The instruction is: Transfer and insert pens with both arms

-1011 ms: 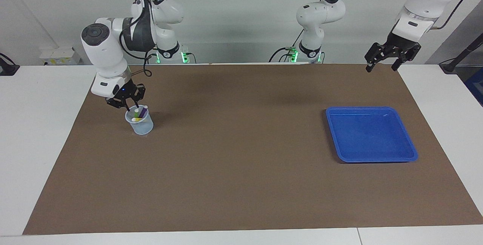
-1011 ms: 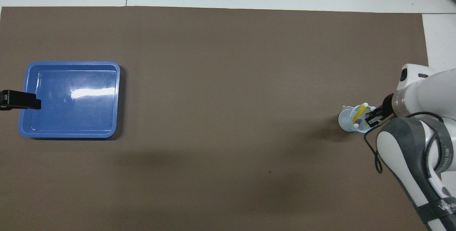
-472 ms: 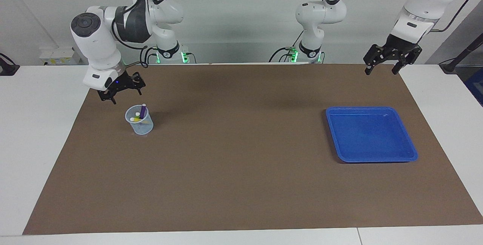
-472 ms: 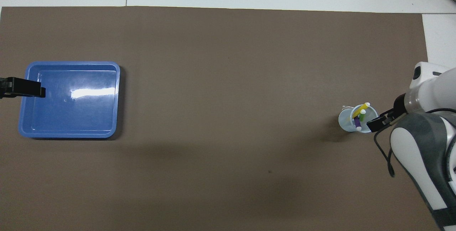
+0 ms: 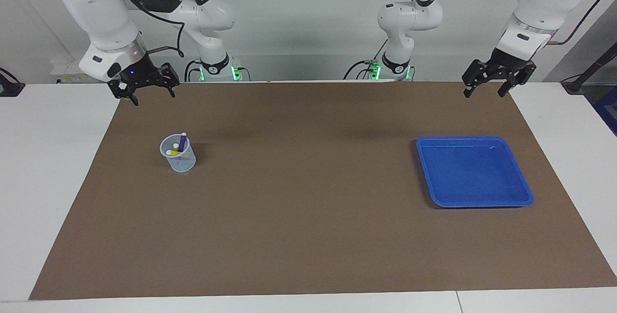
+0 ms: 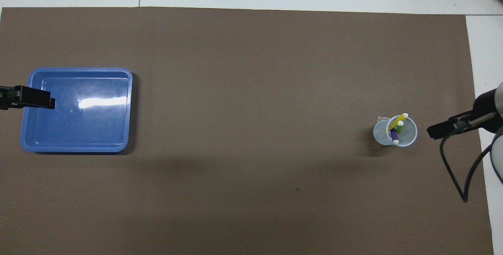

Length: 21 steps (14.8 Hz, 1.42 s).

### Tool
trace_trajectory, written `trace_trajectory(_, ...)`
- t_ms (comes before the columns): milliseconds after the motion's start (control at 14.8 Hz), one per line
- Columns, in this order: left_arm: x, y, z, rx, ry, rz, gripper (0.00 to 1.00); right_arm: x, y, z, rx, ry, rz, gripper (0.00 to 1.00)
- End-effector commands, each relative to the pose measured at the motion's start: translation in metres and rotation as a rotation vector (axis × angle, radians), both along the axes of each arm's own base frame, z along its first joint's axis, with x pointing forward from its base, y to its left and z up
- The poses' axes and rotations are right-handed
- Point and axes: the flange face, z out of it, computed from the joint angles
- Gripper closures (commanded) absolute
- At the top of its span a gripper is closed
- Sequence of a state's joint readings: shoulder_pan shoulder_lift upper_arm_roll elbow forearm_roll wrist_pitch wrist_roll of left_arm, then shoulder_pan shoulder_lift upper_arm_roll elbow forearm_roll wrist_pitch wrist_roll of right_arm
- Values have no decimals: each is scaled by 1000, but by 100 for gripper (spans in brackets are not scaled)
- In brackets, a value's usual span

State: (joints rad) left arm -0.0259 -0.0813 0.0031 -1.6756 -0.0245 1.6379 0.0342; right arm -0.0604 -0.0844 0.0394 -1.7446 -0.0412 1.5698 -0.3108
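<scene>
Up at the robots' end, a pale grey wall [image 5: 299,23] closes off the room, with the two arm bases planted along the table's edge and green lights glowing at their feet. The right gripper [image 5: 143,92] hangs in the air over the mat's corner at its own arm's end, fingers spread wide, holding nothing. The left gripper [image 5: 486,85] hovers over the mat's corner at the left arm's end, fingers apart too, also empty.

Now the surface: a white table [image 5: 53,168] carries a big brown mat [image 6: 251,90] that covers most of it, flat and bare across the middle.

Next out from the robots, toward the right arm's end, stands the clear cup [image 6: 408,136], upright on the mat. All three pens are in it, pale ends up: the yellow pen [image 6: 399,120] leaning across the rim, the purple pen [image 6: 393,134] tilted beside it, the green pen [image 6: 399,128] tucked between. Nothing touches the cup; the right gripper is well clear of it.

Toward the left arm's end lies the blue tray [image 5: 475,204], flat on the mat, shiny inside, reaching a little farther out than the cup. Cup and tray sit well apart.

Farthest out, the mat's long edge meets a strip of white table.
</scene>
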Motion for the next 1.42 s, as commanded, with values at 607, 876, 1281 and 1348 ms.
trace_trajectory(607,-2,-1,10,23,-22,-20,0,19,29,-14,16,-41,-41,0)
trace_trajectory(876,-3,0,10,23,-18,-19,0,18,20,-12,17,-38,-56,0)
trace_trajectory(1281,-3,0,11,23,-17,-19,0,20,26,-11,13,-44,-103,0)
trace_trajectory(1348,-3,0,11,23,-17,-19,0,21,28,-10,11,-46,-108,0)
